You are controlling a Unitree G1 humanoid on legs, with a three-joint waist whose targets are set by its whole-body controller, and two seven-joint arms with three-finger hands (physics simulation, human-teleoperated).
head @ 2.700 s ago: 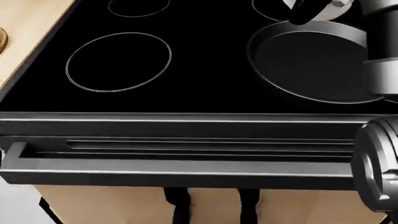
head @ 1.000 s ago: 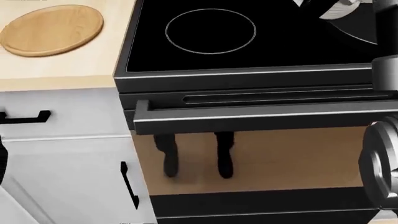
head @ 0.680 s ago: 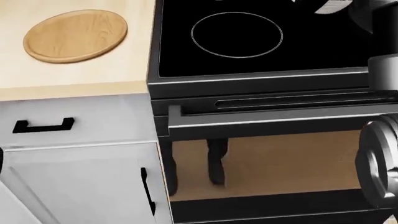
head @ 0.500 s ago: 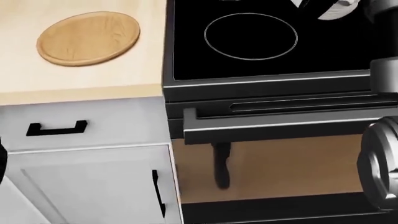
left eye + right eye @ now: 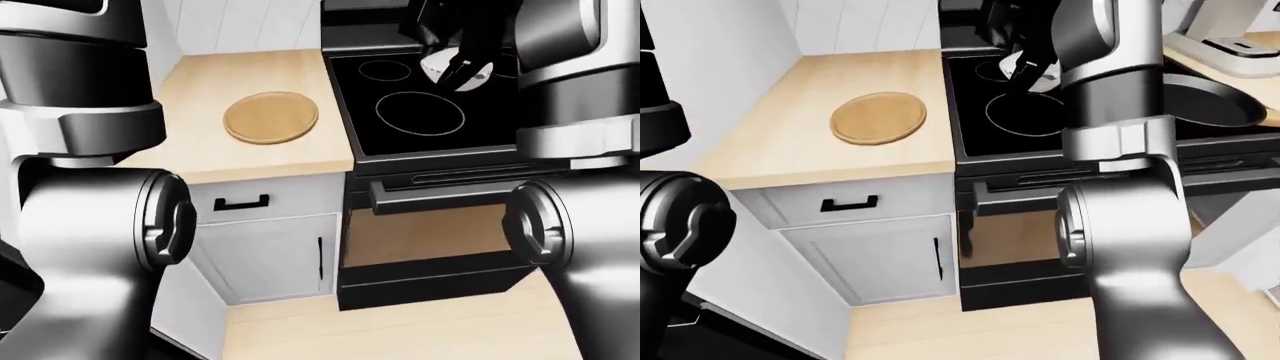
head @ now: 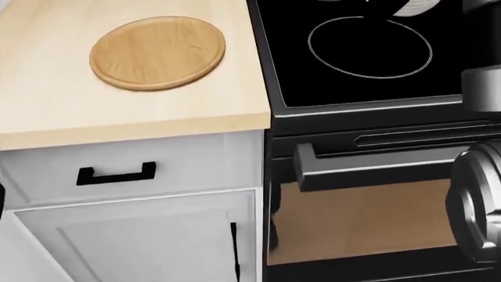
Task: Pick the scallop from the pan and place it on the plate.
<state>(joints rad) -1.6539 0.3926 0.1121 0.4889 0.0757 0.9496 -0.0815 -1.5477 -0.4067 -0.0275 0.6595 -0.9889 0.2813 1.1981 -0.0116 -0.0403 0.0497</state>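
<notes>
A round wooden plate lies on the pale wood counter, left of the black stove. My right hand hangs over the stove's burner rings, its dark fingers shut on the white scallop. It is well to the right of the plate and above it in the left-eye view. The dark pan sits on the stove's right side, seen only in the right-eye view. My left arm fills the left of the left-eye view, and its hand is out of frame.
White cabinets with a black drawer handle stand under the counter. The oven's bar handle juts out below the stove. A white wall borders the counter's left. A white appliance stands beyond the pan. Wooden floor lies below.
The camera has moved left: the plate and counter slid rightward into the head view and the pan left it. The scallop stays in my right hand.
</notes>
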